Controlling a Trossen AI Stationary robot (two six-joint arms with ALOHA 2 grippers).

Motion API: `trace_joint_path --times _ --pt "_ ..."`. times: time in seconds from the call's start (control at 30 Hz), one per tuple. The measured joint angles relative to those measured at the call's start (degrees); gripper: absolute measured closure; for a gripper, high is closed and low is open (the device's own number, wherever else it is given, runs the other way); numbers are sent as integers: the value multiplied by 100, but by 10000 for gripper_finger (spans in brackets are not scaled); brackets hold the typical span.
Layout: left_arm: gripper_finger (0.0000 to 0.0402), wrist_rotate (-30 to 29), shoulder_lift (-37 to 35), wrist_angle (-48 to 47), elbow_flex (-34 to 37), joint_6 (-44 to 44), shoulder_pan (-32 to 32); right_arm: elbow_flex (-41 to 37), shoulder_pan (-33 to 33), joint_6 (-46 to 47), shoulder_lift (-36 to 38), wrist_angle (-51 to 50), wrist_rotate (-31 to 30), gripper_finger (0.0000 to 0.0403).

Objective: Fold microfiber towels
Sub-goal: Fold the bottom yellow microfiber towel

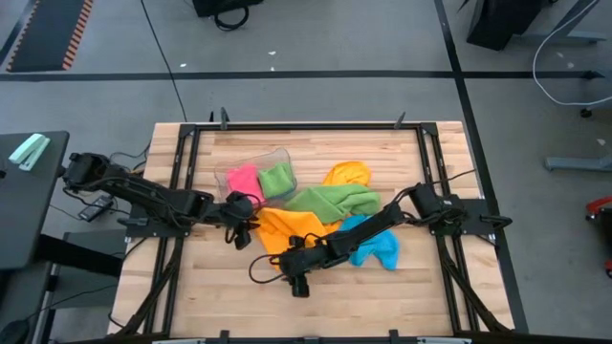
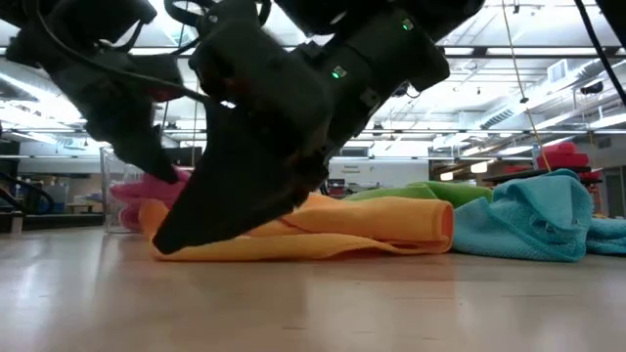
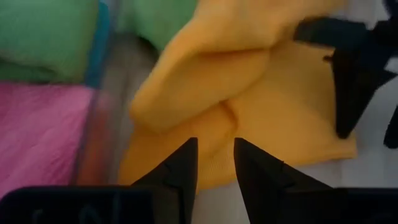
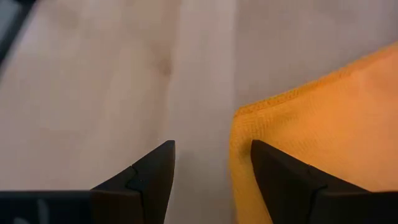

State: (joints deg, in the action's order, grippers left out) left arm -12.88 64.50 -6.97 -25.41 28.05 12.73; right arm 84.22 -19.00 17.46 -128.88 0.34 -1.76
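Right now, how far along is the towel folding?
Done: pink and green towels sit in the clear tub. In hand: both open grippers, left and right, work the orange towel. Left: the green, blue and second orange towels lie crumpled.

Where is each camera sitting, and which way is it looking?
High view: above, looking straight down; both arms, table.
Low view: at tabletop height, looking across; dark grippers loom over the orange towel.
Left wrist view: on the left arm; left gripper at the orange towel.
Right wrist view: on the right arm; right gripper, open, at the towel's corner.
All share the orange towel.
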Motion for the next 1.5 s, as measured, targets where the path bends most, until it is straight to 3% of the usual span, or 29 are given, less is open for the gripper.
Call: trace_joint_path --times 0.33,0.53,1.0,1.3,1.5 --pt "268 355 -675 89 -63 -1068 203 -23 -320 143 66 -407 1920 183" --pt "260 547 -793 307 -99 -1227 444 -41 -562 187 262 -941 2966 183" --pt "284 512 -789 1042 -91 -1887 946 -30 -592 -620 1828 -2278 478 183" --pt "262 493 -532 1067 -83 -1426 1016 -32 -539 -876 2022 -2525 105 183" --pt "255 506 172 1650 -85 -1333 1180 -60 -445 -889 1670 -2615 -19 183"
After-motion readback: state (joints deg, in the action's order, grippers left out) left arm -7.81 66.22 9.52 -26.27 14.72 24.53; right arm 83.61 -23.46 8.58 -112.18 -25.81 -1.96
